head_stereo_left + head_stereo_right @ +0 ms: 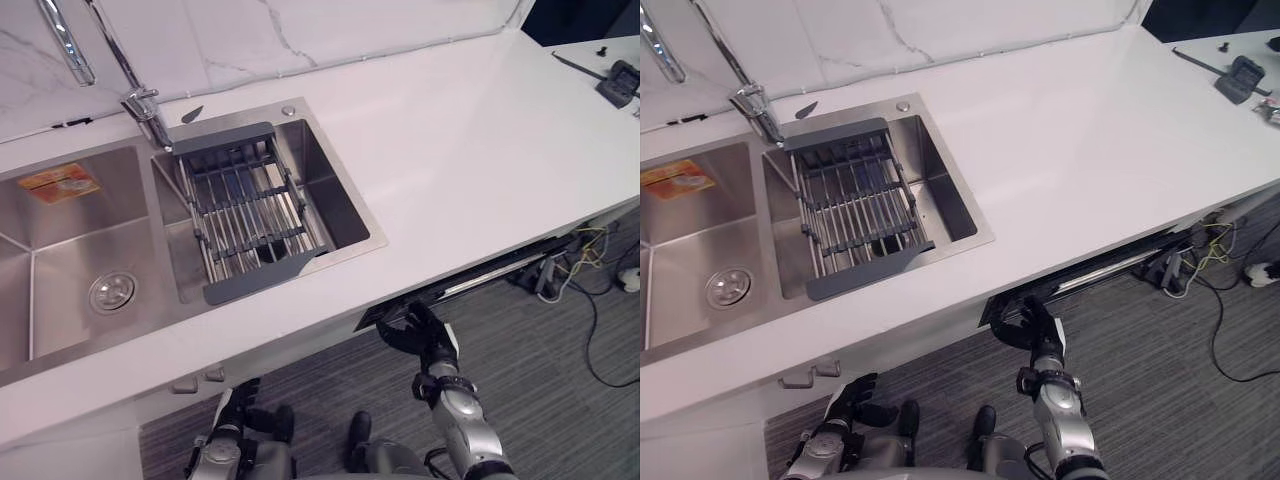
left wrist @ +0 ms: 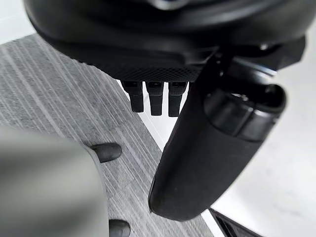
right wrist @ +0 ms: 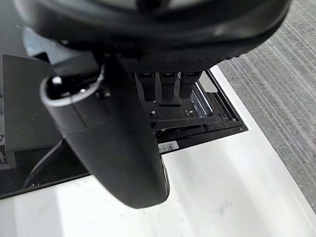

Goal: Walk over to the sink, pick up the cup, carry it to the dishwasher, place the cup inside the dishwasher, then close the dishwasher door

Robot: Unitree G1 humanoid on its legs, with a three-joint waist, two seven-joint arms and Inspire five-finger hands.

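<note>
- The sink lies at the left, with a ribbed rack across its right basin. Nothing there needs touching for this step.
- The left robot hand hangs low by the cupboard fronts under the sink, its fingers loose and holding nothing. It is best kept idle there, out of the way.
- The cup is hidden from where I stand. I judge it is already inside the dishwasher, so the job in hand is shutting the door.
- The dishwasher door stands a little ajar, a dark slot running just under the edge of the worktop.
- The right robot hand is at the left end of that slot, fingers straight and spread wide, gripping nothing. In its wrist view, rails and a label show in the gap past the fingers.
- To do it well, I'd lay flat fingers on the door's outer face, not over its top edge where they could get nipped. I'd move nearer the middle, since pushing at one end may twist the door, then press steadily until the slot is gone.
</note>
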